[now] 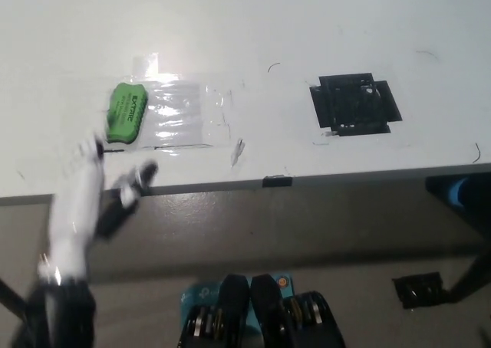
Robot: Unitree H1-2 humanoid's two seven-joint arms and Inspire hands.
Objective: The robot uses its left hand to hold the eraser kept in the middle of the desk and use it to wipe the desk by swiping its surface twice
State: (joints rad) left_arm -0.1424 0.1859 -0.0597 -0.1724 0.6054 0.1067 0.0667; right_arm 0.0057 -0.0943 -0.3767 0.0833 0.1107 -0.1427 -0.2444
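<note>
The white desk (322,26) filled the upper half of the head view, its front edge running across the middle of the picture. A black taped square (355,104) sat toward the desk's right side, and a patch of clear glossy tape (184,110) lay on the left part.

The white left hand (92,187) hung at the desk's front edge, lower left, blurred by motion. It held nothing, and its fingers (138,181) looked spread apart, one dark-tipped one reaching along the edge. The right hand was not in view.

The green eraser (126,112) lay flat on the desk at the left end of the clear tape, just beyond the left hand and apart from it. It was a rounded oblong block, bright green, with dark lettering along its top face, its long side pointing roughly away from the robot.

The left hand had already been on the eraser and let go of it. No pick-up was coming: the empty hand was drawing back off the desk, leaving the block lying flat. The slick tape beside it could let it slide. A loose hold could also drop it mid-swipe.
</note>
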